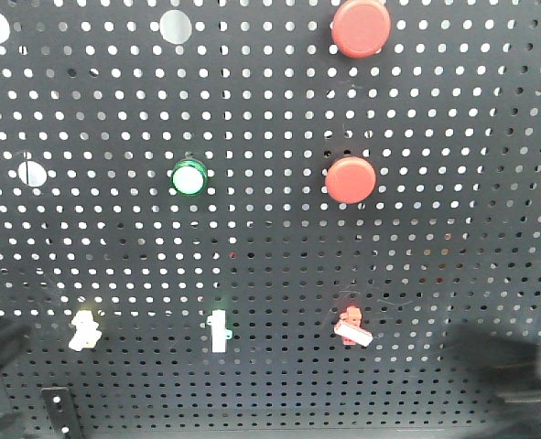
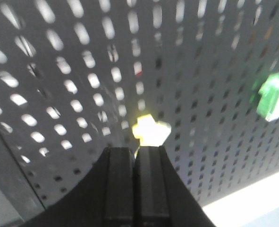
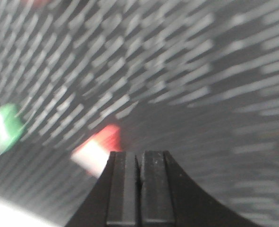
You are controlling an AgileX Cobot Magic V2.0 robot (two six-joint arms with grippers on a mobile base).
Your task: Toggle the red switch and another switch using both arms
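Note:
On the black pegboard's lower row, the red switch (image 1: pixel 352 326) sits at the right with its white lever tilted down-right. The pale yellow switch (image 1: pixel 85 329) sits at the left. In the left wrist view my left gripper (image 2: pixel 135 150) is shut, its tips just below the yellow switch (image 2: pixel 150 130). In the blurred right wrist view my right gripper (image 3: pixel 139 154) is shut with nothing in it; the red switch (image 3: pixel 97 149) lies just to the left of its tips. Both arms show only as dark blurs at the front view's bottom corners.
A green-based white toggle (image 1: pixel 218 330) stands between the two switches, also seen as the green toggle (image 2: pixel 273 97) and the green toggle (image 3: pixel 4 128). Higher up are two round red buttons (image 1: pixel 351 178), (image 1: pixel 361 26) and a green-ringed light (image 1: pixel 189 177).

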